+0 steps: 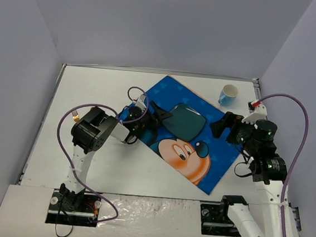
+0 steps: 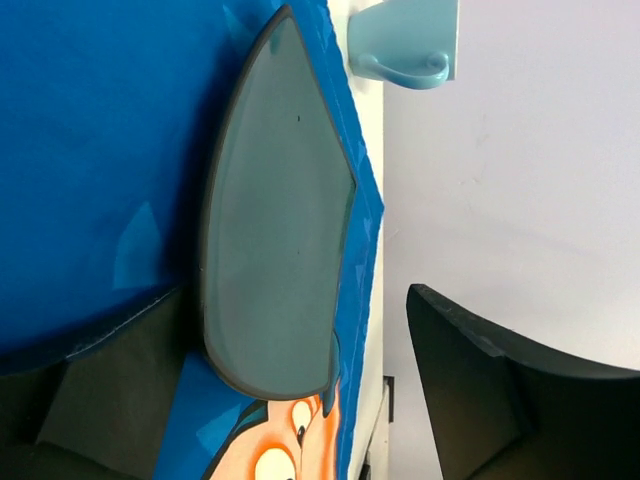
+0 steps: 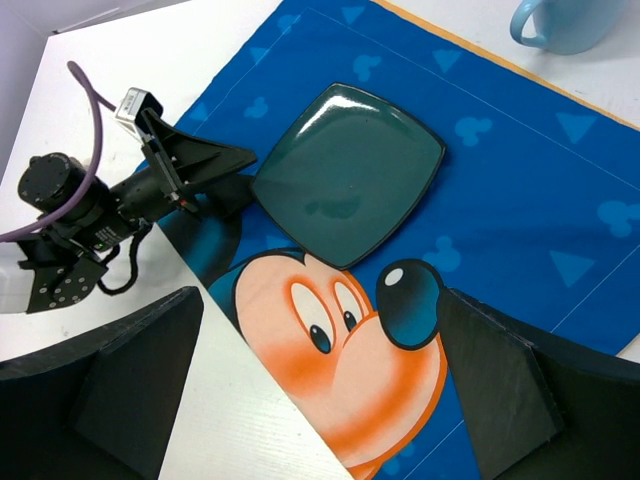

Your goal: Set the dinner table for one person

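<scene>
- One big white dinner table (image 1: 93, 90) fills the floor of the walled cell, running from the arm bases out to the far wall; a good part of its middle is hidden under the cloth.
- Slanted across it lies the blue Mickey Mouse placemat (image 1: 175, 89), its near corner pointing toward the arms and its right edge partly masked by the right arm.
- On the placemat, just above Mickey's face, sits a dark teal square plate (image 1: 186, 122), lying flat, its glossy face in full view from the right wrist.
- And the left gripper (image 1: 159, 118) is right at the plate's left edge, jaws spread wide. The left wrist view puts one finger low beside the rim and the other well clear, with nothing clamped; whether the low finger touches the rim I cannot tell.
- Over on the other side, the right gripper (image 1: 223, 125) hovers above the placemat's right edge, jaws as wide as they go, holding nothing.
- Further out, a light blue cup (image 1: 228, 94) stands upright on the bare table beyond the placemat's far edge; both wrist views cut it off, but from above it looks empty.
</scene>
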